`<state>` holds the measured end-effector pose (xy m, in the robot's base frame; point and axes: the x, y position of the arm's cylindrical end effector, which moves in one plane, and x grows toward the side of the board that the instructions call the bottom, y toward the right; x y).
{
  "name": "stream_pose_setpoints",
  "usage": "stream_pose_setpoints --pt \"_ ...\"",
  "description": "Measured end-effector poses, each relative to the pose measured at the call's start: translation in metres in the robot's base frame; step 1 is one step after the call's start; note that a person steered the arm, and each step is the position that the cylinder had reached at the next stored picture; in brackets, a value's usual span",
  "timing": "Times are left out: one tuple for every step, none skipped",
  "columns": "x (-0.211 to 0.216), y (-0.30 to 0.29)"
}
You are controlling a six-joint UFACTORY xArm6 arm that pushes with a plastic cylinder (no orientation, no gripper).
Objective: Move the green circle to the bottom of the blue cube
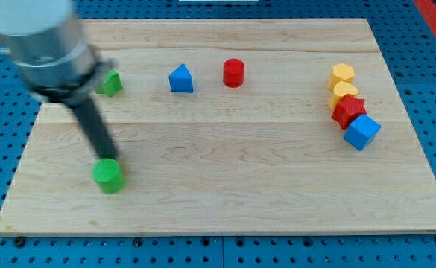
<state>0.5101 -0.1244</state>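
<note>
The green circle (108, 175) lies at the view's lower left of the wooden board (225, 193). The blue cube (361, 132) sits far off at the view's right, touching a red star (348, 110). My tip (113, 157) comes down at the green circle's top edge, touching or nearly touching it. The rod rises from there up and left to the blurred grey arm (42, 37).
A second green block (112, 83) sits at the upper left, partly behind the arm. A blue triangular block (181, 79) and a red cylinder (234, 72) lie at the top middle. Two yellow blocks (343, 83) stand stacked in line above the red star.
</note>
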Motion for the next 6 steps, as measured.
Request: stream_pose_setpoints --pt "-0.003 -0.02" --pt "0.003 -0.098" --pt "0.034 -0.107" --pt "0.034 -0.013" --pt "0.034 0.071" --pt "0.04 0.039"
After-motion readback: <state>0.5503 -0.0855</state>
